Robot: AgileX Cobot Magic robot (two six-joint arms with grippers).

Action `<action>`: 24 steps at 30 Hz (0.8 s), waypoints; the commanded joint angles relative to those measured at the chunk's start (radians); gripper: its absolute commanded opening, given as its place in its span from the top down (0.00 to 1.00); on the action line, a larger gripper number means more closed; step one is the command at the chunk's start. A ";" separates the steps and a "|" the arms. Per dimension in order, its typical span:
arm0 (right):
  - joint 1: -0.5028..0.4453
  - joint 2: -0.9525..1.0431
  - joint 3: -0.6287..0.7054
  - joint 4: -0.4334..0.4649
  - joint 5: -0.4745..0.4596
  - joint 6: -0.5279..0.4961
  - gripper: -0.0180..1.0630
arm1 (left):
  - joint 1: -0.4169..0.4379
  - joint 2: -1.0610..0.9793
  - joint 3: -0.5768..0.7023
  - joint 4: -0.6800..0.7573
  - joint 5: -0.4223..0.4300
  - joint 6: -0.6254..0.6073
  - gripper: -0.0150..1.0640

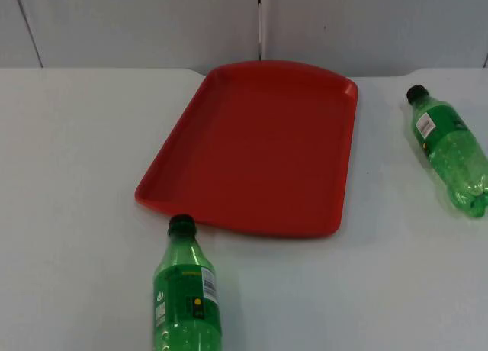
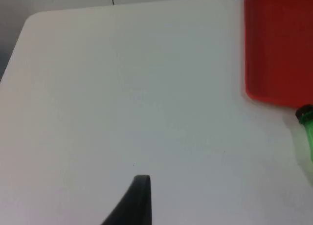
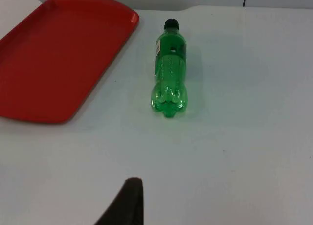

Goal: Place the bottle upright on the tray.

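One black fingertip (image 2: 139,198) of each pincer hangs above the table

A black, tapered fingertip (image 2: 137,200) with a matte finish shows in each wrist view.

A red tray (image 1: 259,149) sits at the frame's centre. One green bottle (image 1: 187,297) with a black cap lies on its side at the lower left, cap just beside the tray's edge; another green bottle (image 1: 450,149) lies at right, well apart
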 commanded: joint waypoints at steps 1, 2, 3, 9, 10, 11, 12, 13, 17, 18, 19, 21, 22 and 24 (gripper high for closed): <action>-0.008 -0.004 0.007 0.004 -0.003 -0.005 0.01 | 0.002 -0.004 0.003 -0.026 -0.002 -0.007 0.01; -0.008 -0.004 0.007 0.004 -0.003 -0.005 0.01 | 0.002 -0.004 -0.001 -0.035 0.003 -0.007 0.01; -0.008 -0.004 0.007 0.004 -0.003 -0.005 0.01 | 0.002 0.004 -0.009 -0.043 0.009 -0.007 0.01; -0.008 -0.004 0.007 0.004 -0.003 -0.005 0.01 | 0.002 0.072 -0.054 -0.057 0.016 -0.007 0.01; -0.008 -0.004 0.007 0.004 -0.003 -0.005 0.01 | 0.002 0.090 -0.064 -0.063 0.016 -0.007 0.01; -0.008 -0.004 0.007 0.004 -0.003 -0.005 0.01 | 0.002 0.114 -0.080 -0.069 0.016 -0.007 0.01; -0.008 -0.004 0.007 0.004 -0.003 -0.005 0.01 | 0.002 0.132 -0.085 -0.075 0.016 -0.007 0.01; -0.008 -0.004 0.007 0.004 -0.003 -0.005 0.01 | 0.002 0.150 -0.090 -0.083 0.014 -0.013 0.01; -0.008 -0.004 0.007 0.004 -0.003 -0.005 0.01 | 0.002 0.199 -0.097 -0.103 0.014 -0.025 0.01; -0.008 -0.004 0.007 0.004 -0.003 -0.005 0.01 | 0.002 0.216 -0.097 -0.116 0.014 -0.025 0.01; -0.008 -0.004 0.007 0.004 -0.003 -0.005 0.01 | 0.002 0.216 -0.097 -0.116 0.014 -0.025 0.01; -0.008 -0.004 0.007 0.004 -0.003 -0.005 0.01 | 0.002 0.247 -0.097 -0.135 0.014 -0.025 0.01; -0.008 -0.004 0.007 0.004 -0.003 -0.005 0.01 | 0.002 0.264 -0.097 -0.136 0.014 -0.025 0.01; -0.008 -0.004 0.007 0.004 -0.003 -0.005 0.01 | 0.002 0.280 -0.097 -0.138 0.014 -0.025 0.01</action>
